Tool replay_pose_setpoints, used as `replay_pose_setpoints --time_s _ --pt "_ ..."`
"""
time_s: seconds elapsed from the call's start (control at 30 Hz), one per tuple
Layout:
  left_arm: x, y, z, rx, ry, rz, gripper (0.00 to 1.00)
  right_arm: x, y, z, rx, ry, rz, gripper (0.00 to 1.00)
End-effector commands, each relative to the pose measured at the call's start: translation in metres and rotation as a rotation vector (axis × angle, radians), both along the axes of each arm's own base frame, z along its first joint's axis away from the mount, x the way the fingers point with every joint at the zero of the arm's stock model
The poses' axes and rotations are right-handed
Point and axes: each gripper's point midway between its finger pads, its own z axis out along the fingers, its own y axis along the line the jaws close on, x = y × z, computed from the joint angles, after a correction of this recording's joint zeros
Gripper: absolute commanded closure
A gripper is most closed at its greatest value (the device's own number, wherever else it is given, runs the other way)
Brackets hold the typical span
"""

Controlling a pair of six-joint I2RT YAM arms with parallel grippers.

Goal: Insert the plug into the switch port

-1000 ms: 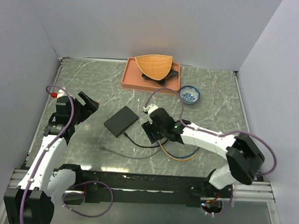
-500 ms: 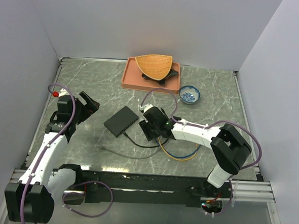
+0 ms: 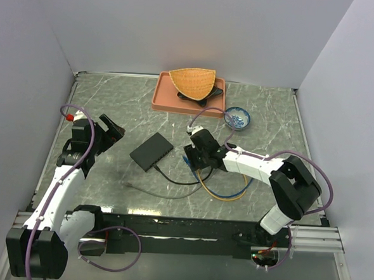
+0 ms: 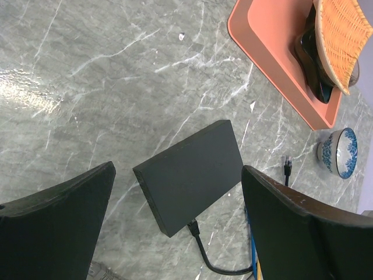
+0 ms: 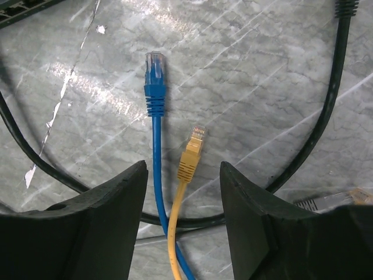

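Observation:
The switch (image 3: 152,151), a flat black box, lies on the marble table left of centre; it also shows in the left wrist view (image 4: 192,169). A black cable (image 4: 201,242) is plugged into its near side. My left gripper (image 3: 108,132) is open and empty, held above and left of the switch. My right gripper (image 3: 194,158) is open and empty, just right of the switch. It hovers over a blue plug (image 5: 154,64) and a yellow plug (image 5: 192,149), which lie loose on the table. The yellow plug's cable runs between the fingers (image 5: 111,198).
A salmon tray (image 3: 161,97) at the back holds a wicker basket (image 3: 192,81) on a black square dish (image 3: 205,98). A blue patterned bowl (image 3: 237,118) stands right of it. Black, blue, yellow and grey cables (image 3: 222,193) loop in front of the right gripper.
My right gripper went left toward the switch, then back right and slightly farther away; its elbow swung inward. My left arm has barely moved.

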Motion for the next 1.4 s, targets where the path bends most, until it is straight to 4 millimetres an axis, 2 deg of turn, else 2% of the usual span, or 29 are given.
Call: replay_pose_setpoints --time_s 0.0,0.3,0.43,0.7,0.83,0.93,1.13,1.23,1.33,1.37 --pt "0.006 -0.002 0.011 -0.004 -0.048 -0.014 0.04 -0.002 -0.003 -0.002 0.001 0.011 -0.024 0.43" --pt "0.005 -0.001 0.011 0.003 -0.039 -0.012 0.04 -0.010 -0.012 -0.015 -0.032 0.050 -0.045 0.47" --pt "0.004 0.000 0.012 0.002 -0.045 -0.010 0.04 -0.016 -0.014 -0.024 -0.052 0.092 -0.049 0.53" --pt "0.002 0.002 0.017 0.010 -0.056 0.001 0.04 -0.018 -0.012 -0.033 -0.064 0.129 -0.042 0.78" --pt "0.001 0.003 0.019 0.013 -0.055 0.003 0.04 -0.017 -0.013 -0.030 -0.072 0.119 -0.045 0.99" --pt "0.001 0.003 0.019 0.013 -0.058 0.003 0.04 -0.011 -0.018 -0.019 -0.078 0.076 -0.050 1.00" --pt "0.001 0.003 0.019 0.019 -0.060 -0.002 0.04 -0.002 -0.023 0.017 -0.069 -0.023 -0.048 1.00" --pt "0.000 0.004 0.021 0.027 -0.060 0.004 0.04 0.002 -0.025 0.048 -0.022 -0.102 -0.058 1.00" --pt "0.001 0.004 0.023 0.024 -0.074 0.006 0.04 0.003 -0.028 0.069 0.011 -0.155 -0.062 1.00" --pt "0.000 0.004 0.022 0.024 -0.072 0.004 0.04 0.005 -0.032 0.085 0.031 -0.196 -0.069 1.00"
